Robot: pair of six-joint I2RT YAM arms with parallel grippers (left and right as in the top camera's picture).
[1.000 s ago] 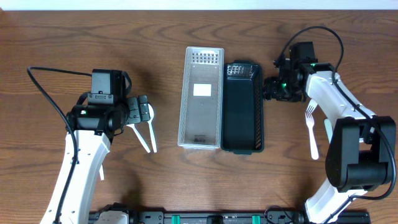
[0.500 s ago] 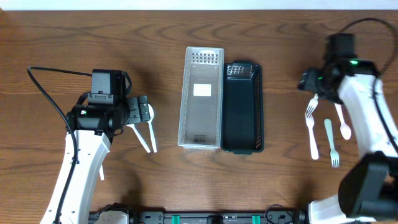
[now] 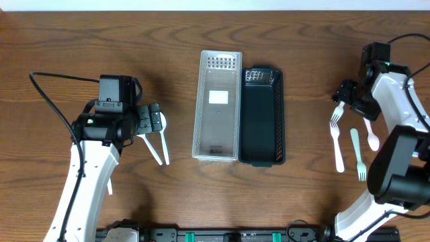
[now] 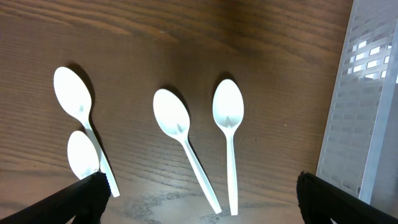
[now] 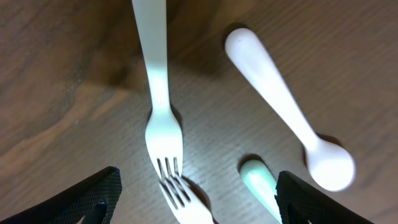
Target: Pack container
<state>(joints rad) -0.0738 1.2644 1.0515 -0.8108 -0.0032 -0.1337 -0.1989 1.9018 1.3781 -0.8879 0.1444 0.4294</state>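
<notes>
A: Over the forks point(image 5: 163, 124) at right, the right gripper point(image 3: 347, 99) has swung away from the mid-table black tray point(image 3: 262, 134), jaws spread wide, empty.
B: Left gripper point(image 4: 200, 202) likewise wide above spoons point(image 4: 228, 118); nothing packed yet.

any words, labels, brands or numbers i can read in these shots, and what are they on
No text can be read.
The white sticker on the clear tray: too small to tell whether it bears print.
The black tray, spoons and forks: no markings show.
</notes>
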